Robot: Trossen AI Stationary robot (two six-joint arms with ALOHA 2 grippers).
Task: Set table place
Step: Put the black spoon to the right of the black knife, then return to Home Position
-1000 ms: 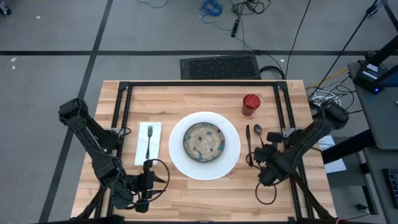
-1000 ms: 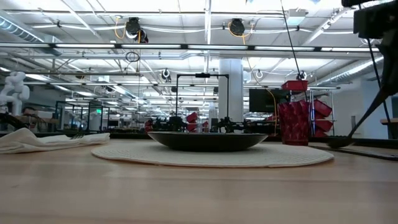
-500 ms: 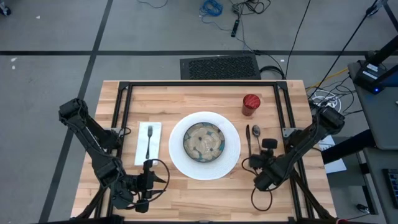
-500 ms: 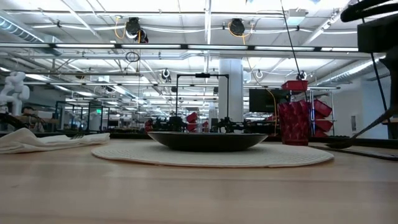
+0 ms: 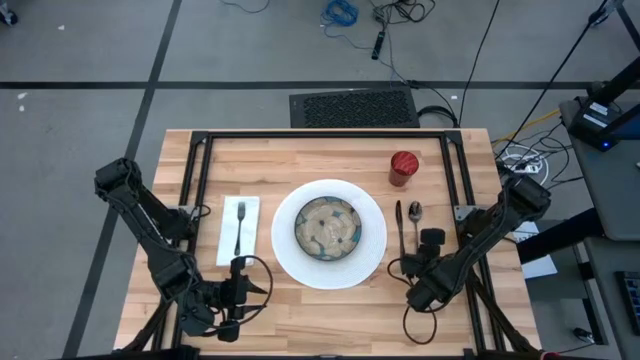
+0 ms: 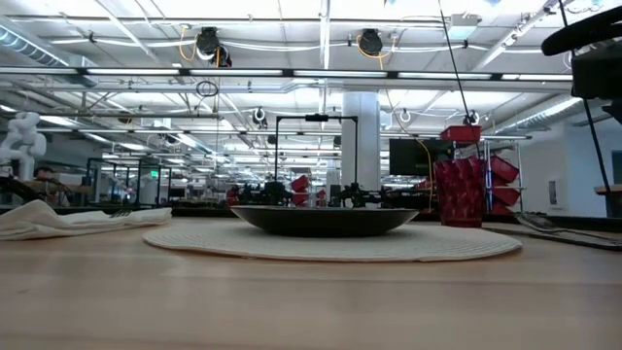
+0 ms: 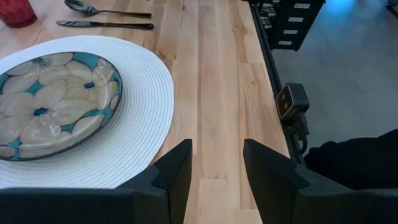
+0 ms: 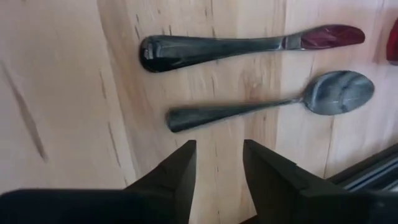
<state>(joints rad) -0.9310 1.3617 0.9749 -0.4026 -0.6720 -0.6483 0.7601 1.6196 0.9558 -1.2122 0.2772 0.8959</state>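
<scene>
L hand (image 5: pixel 232 296), near-left of plate (image 5: pixel 329 234), seen open, empty. Napkin w/ fork (image 5: pixel 238 228) left of plate; knife (image 5: pixel 399 232), spoon (image 5: pixel 415 213) right. R hand (image 5: pixel 432 242) open, empty, by spoon; spoon could be knocked if lifted carelessly.

On my pale plank table (image 5: pixel 300 160) I see a white placemat under a flowered beige-blue plate (image 5: pixel 329 227). To its left, a fork (image 5: pixel 239 229) lies on a white napkin (image 5: pixel 237 230); to its right, what looks like a knife (image 5: pixel 399 228) lies beside a spoon (image 5: pixel 414 217). The red cup (image 5: pixel 403 168) stands upright behind them.
</scene>
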